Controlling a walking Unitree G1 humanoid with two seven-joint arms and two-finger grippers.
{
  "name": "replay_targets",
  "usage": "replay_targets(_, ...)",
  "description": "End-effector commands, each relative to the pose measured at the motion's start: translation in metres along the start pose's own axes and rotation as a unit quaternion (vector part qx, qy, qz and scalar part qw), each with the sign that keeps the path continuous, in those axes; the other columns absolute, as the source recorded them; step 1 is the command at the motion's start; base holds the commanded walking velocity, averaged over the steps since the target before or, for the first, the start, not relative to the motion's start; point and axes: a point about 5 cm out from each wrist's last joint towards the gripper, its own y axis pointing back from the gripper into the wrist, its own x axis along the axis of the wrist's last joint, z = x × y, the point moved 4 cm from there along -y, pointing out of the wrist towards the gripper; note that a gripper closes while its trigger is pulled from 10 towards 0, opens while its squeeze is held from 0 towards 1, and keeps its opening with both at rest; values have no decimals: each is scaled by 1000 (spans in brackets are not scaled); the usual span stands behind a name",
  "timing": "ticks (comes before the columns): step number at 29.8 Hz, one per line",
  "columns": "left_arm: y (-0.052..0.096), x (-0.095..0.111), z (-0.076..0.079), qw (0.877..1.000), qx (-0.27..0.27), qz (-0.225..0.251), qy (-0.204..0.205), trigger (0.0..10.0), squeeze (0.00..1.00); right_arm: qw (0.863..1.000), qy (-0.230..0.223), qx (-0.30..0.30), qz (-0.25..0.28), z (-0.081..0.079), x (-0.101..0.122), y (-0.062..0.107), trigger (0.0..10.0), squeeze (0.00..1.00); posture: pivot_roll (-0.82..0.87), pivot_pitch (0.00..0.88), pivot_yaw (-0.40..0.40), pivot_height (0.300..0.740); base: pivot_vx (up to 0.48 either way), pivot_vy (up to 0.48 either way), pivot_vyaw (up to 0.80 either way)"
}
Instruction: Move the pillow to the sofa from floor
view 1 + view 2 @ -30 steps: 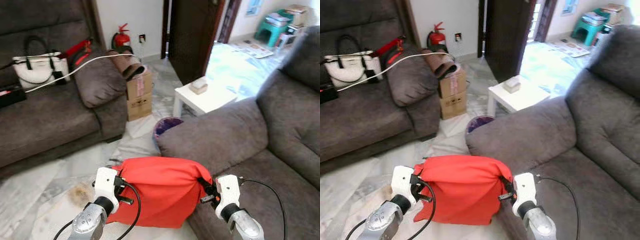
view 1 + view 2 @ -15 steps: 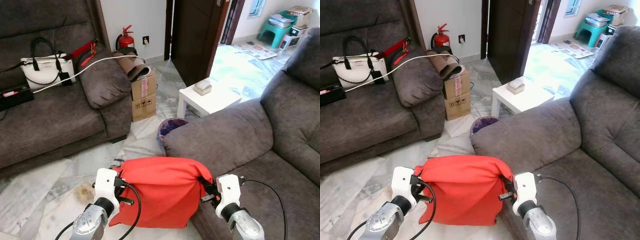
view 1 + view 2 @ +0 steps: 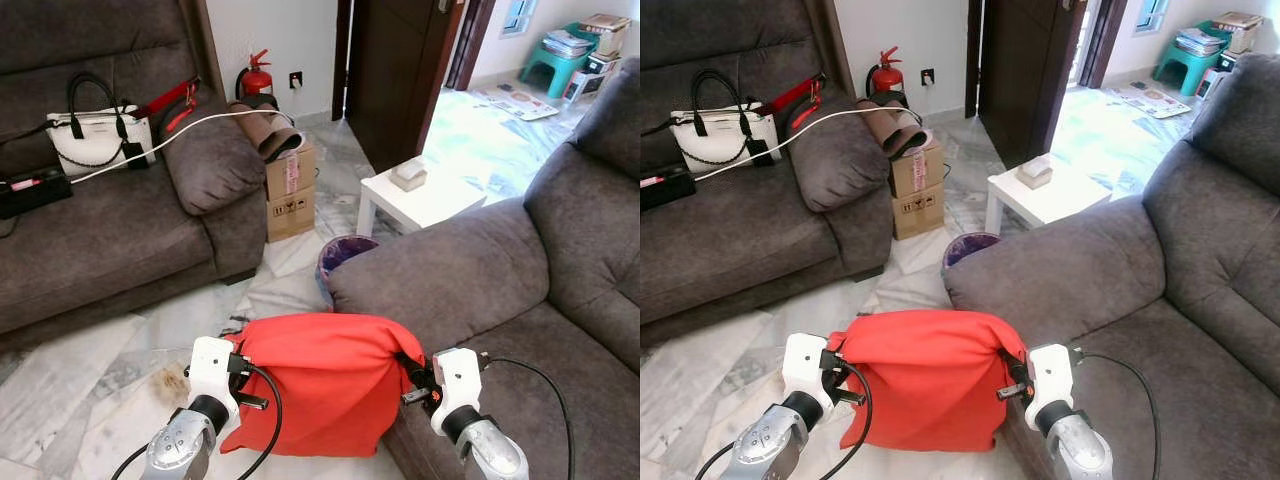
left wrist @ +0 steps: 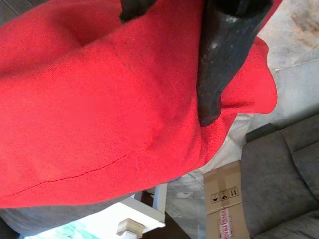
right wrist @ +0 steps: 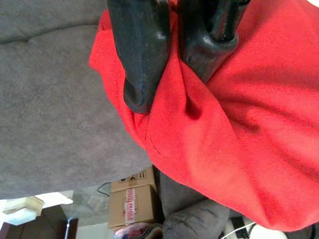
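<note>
A red pillow [image 3: 320, 385] hangs between my two grippers, low in front of me, above the marble floor and beside the front corner of the grey sofa [image 3: 470, 280] on the right. My left gripper [image 3: 240, 366] is shut on the pillow's left edge, and my right gripper [image 3: 410, 378] is shut on its right edge. In the left wrist view a black finger [image 4: 224, 55] presses into the red cloth [image 4: 99, 109]. The right wrist view has both fingers [image 5: 139, 55] pinching a fold of the pillow [image 5: 239, 139], with the sofa's grey fabric [image 5: 50, 99] close by.
A second grey sofa [image 3: 100, 240] at the left carries a white handbag [image 3: 95, 135] and a grey cushion [image 3: 210, 165]. A cardboard box [image 3: 290, 195], a purple bin [image 3: 340, 255] and a small white table [image 3: 415, 195] stand ahead. Marble floor [image 3: 90, 360] lies at the left.
The whole picture has shifted a little, so the camera has moved. Both grippers still hold the red pillow in the same way.
</note>
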Motion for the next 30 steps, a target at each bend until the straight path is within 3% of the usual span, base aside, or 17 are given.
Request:
replay_targets(1,0,28,-6,998,11,63,-2,10000,0,1000,-3,-10,23,6,10,-1,10000,0,55,110,14,740,-247,0,0)
replay_targets(22,1,28,-6,998,8,62,-4,10000,0,1000,-9,-7,29,5,10,-1,10000,0,57,108,15,740,-259,0,0)
replay_targets(30,1,29,-8,998,12,62,-3,10000,0,999,-10,-13,28,8,10,0,10000,0,56,109,14,740,0,0,0)
